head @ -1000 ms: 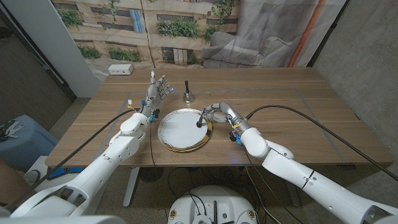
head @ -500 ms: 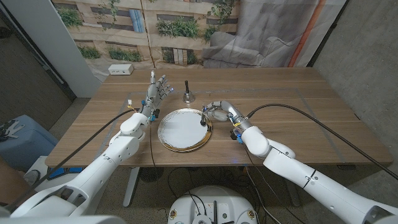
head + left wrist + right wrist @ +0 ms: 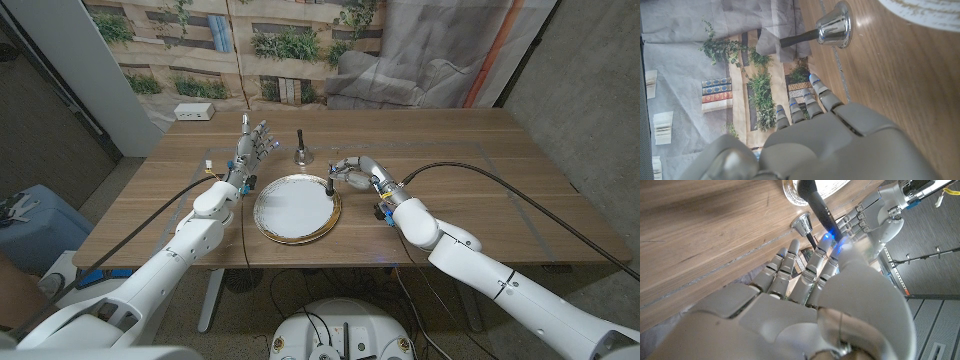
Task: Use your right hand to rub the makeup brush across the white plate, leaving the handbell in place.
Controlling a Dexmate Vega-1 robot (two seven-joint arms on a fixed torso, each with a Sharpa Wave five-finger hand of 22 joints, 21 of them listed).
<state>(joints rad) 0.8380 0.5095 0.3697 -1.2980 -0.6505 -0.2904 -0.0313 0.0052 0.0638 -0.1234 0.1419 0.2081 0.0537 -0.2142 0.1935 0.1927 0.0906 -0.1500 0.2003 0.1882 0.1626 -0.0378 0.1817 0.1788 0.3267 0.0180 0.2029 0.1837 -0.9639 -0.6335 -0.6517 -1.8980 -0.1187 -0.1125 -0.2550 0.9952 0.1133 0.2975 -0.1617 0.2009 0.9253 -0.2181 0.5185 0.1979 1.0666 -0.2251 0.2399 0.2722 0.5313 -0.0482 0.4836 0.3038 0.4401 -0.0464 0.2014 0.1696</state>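
While my right hand (image 3: 352, 169) gripped the brush (image 3: 331, 186) at the plate's (image 3: 272, 228) rim, lifting it away, I judged the next stroke needed to sweep inward, clear of the bell (image 3: 299, 153).

White plate (image 3: 295, 211) gold-rimmed; silver handbell (image 3: 300, 152), black handle.

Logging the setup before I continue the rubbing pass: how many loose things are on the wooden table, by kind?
Round white plate with a gold rim: 1
Black-handled makeup brush, held by the right hand: 1
Silver handbell with a dark handle: 1
White rectangular box at the far left edge: 1
Total: 4
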